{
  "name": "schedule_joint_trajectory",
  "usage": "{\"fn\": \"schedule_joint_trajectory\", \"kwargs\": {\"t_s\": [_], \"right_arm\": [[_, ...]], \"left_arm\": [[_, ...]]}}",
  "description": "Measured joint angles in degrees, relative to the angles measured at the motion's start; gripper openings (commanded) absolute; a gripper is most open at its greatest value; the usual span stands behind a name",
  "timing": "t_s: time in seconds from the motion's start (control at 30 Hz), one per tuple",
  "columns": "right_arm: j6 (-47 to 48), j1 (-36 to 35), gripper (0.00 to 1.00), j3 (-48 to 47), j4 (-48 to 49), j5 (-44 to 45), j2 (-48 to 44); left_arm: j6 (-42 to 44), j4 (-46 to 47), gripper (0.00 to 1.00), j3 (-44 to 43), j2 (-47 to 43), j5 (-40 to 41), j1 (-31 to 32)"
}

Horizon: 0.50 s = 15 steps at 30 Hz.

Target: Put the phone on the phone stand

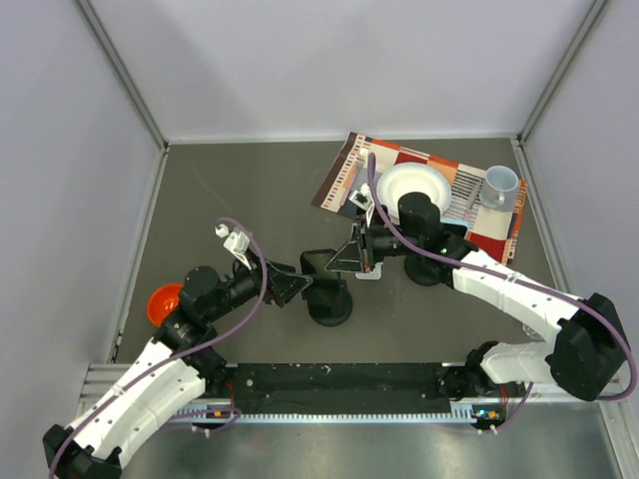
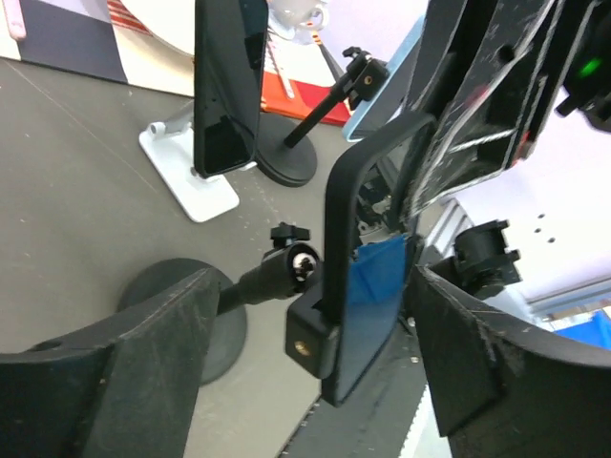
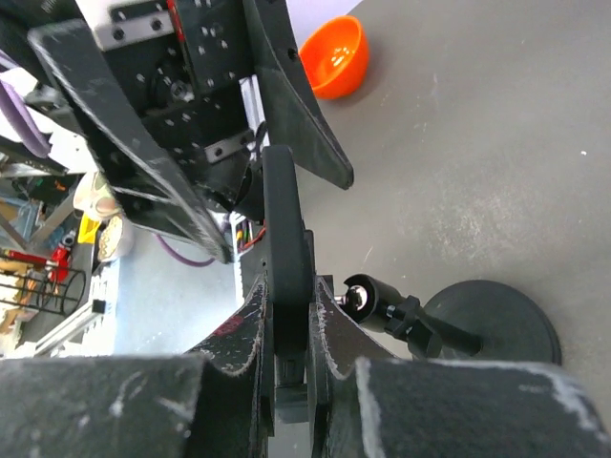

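The phone (image 2: 368,286) is a thin black slab with a patch of blue tape, standing on edge above the table. My right gripper (image 3: 286,334) is shut on its edge (image 3: 286,239). My left gripper (image 2: 315,382) is open, with one finger on each side of the phone and neither touching it. In the top view both grippers, left (image 1: 305,283) and right (image 1: 339,261), meet at mid-table. The white phone stand (image 2: 186,181) sits on the table beyond, with a dark glossy slab leaning on it; it is mostly hidden under my right gripper in the top view.
A black pole with a ball head (image 2: 286,267) and round base (image 1: 329,304) stands right beside the phone. A second black pole (image 2: 286,157) is behind the stand. There is an orange bowl (image 1: 163,302) at the left. A patterned mat (image 1: 499,235) at the back right carries a white plate (image 1: 411,187) and a mug (image 1: 499,187).
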State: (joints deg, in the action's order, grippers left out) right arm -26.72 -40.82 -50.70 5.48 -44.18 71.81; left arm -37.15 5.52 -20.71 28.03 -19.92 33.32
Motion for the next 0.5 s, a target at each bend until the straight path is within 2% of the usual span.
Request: {"fn": "schedule_joint_trajectory", "kwargs": {"t_s": [0.2, 0.37, 0.5], "right_arm": [[1.90, 0.02, 0.00, -1.84, -2.73, -0.92, 0.83], [3.17, 0.02, 0.00, -3.13, -4.24, -1.86, 1.68], [3.69, 0.02, 0.00, -3.45, -4.85, -2.25, 1.86]], "left_arm": [[-0.22, -10.38, 0.90, -10.45, 2.14, -1.16, -1.11], [0.44, -11.58, 0.88, -16.57, 7.54, -5.99, -4.11], [1.44, -11.96, 0.81, -16.98, 11.78, -9.90, -4.50]]}}
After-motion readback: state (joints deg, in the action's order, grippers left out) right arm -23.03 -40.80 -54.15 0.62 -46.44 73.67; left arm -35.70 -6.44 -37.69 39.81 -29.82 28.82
